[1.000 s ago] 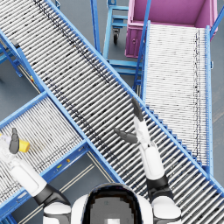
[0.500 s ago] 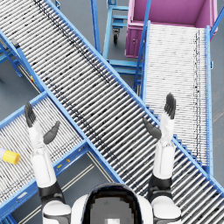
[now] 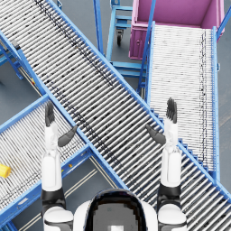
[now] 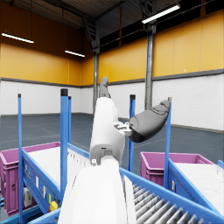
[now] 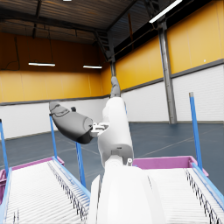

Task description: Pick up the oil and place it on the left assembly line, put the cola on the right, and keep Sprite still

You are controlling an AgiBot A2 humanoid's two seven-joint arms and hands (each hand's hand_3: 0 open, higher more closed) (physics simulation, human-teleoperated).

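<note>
yellow oil (image 3: 4, 170) lies on the left line (image 3: 27, 140), between its side edges, half out of view. left robot hand (image 3: 53, 128) is raised over that line, right robot hand (image 3: 167, 127) over the middle belt (image 3: 99, 90); both have fingers apart, holding nothing.

Conveyor rollers (image 3: 90, 90): bare grey metal, dull sheen. Side rails (image 3: 214, 90): smooth blue paint. Bin (image 3: 137, 43): magenta plastic, matt. Left forearm (image 3: 51, 167): white, smooth (plastic-looking shell). Left hand (image 3: 54, 131), right hand (image 3: 164, 128): dark, matt.

Yellow item (image 3: 3, 171) cut off at left edge, too small to identify, pink bin (image 3: 180, 13) cropped at top
</note>
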